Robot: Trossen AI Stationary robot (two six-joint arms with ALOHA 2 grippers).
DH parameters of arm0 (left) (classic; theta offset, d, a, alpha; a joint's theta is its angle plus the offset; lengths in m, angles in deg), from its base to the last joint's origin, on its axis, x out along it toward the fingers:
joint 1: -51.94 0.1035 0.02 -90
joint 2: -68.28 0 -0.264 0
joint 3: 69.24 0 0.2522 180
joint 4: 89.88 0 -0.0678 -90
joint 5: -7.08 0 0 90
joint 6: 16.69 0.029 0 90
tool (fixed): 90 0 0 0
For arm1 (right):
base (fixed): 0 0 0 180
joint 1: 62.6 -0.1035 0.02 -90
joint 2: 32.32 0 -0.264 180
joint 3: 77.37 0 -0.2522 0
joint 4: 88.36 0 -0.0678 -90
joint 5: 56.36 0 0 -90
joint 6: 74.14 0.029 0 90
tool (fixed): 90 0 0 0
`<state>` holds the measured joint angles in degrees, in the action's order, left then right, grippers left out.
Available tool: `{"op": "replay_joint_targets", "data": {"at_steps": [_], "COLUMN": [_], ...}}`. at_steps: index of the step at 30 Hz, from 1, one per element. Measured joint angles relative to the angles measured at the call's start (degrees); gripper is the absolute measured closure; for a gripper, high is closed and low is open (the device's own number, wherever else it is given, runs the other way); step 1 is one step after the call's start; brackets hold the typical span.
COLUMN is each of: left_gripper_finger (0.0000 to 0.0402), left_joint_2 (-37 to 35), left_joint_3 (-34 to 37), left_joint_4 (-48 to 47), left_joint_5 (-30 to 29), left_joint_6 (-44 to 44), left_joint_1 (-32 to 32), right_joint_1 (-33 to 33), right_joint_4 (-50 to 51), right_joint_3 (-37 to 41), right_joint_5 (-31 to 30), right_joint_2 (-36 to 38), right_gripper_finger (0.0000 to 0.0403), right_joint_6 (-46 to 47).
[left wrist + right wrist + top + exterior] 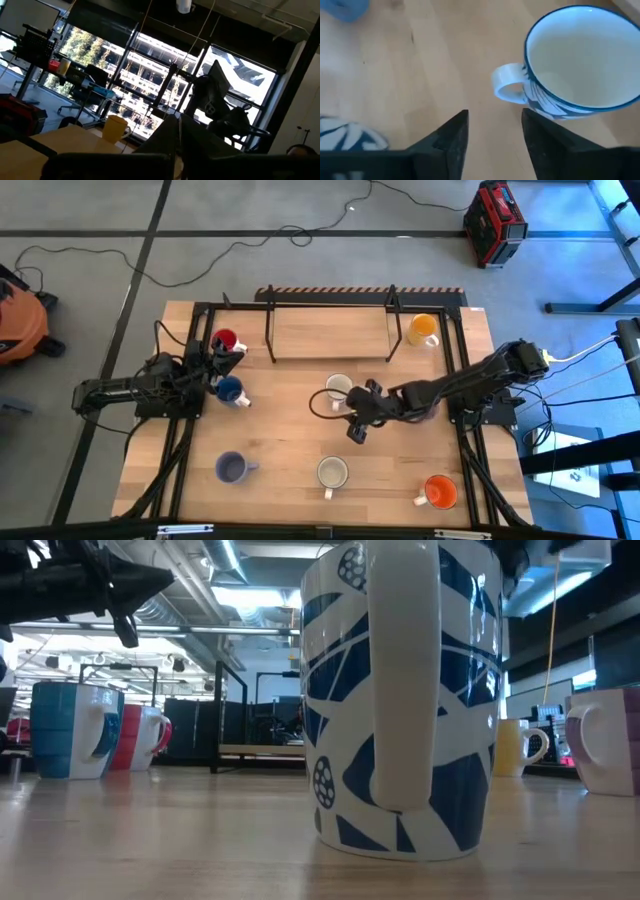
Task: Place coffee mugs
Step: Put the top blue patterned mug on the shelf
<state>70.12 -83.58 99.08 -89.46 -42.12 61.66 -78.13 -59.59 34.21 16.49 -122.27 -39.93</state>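
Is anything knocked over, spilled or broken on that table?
Nothing stands out. The mugs in view, such as the red one, the yellow one and the orange one, all stand upright on the table, with no spill showing.

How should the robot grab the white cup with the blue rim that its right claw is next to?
By the handle or the rim beside it, coming down from above. The white mug stands upright and open, its handle sticking out sideways toward the right claw, whose fingers are open. The left claw waits by the red and blue mugs.
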Motion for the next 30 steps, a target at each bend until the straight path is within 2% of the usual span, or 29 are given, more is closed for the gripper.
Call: {"op": "replay_joint_targets", "data": {"at_steps": [5,10,16,20,30], "left_gripper_finger": [0.0387,0.0387,0.0386,0.0386,0.0386], "left_joint_2": [0.0,0.0,0.0,0.0,0.0], "left_joint_3": [0.0,0.0,0.0,0.0,0.0], "left_joint_4": [0.0,0.0,-0.1,-0.2,-0.2], "left_joint_5": [0.0,0.0,-0.3,-1.1,-1.9], "left_joint_6": [0.0,-0.1,-0.1,-0.1,0.0], "left_joint_1": [0.0,0.0,0.0,0.0,0.0], "right_joint_1": [-0.5,-0.6,-0.6,-0.6,-0.6], "right_joint_4": [-14.1,-23.9,-29.9,-34.6,-40.8], "right_joint_3": [7.7,12.6,13.2,13.2,13.2], "right_joint_5": [-1.3,-4.1,-4.5,-7.4,-11.8], "right_joint_2": [0.0,-0.8,-6.1,-9.2,-10.4], "right_gripper_finger": [0.0228,0.0236,0.0236,0.0235,0.0235], "right_joint_6": [0.0,-0.2,-2.0,-3.3,-7.5]}}
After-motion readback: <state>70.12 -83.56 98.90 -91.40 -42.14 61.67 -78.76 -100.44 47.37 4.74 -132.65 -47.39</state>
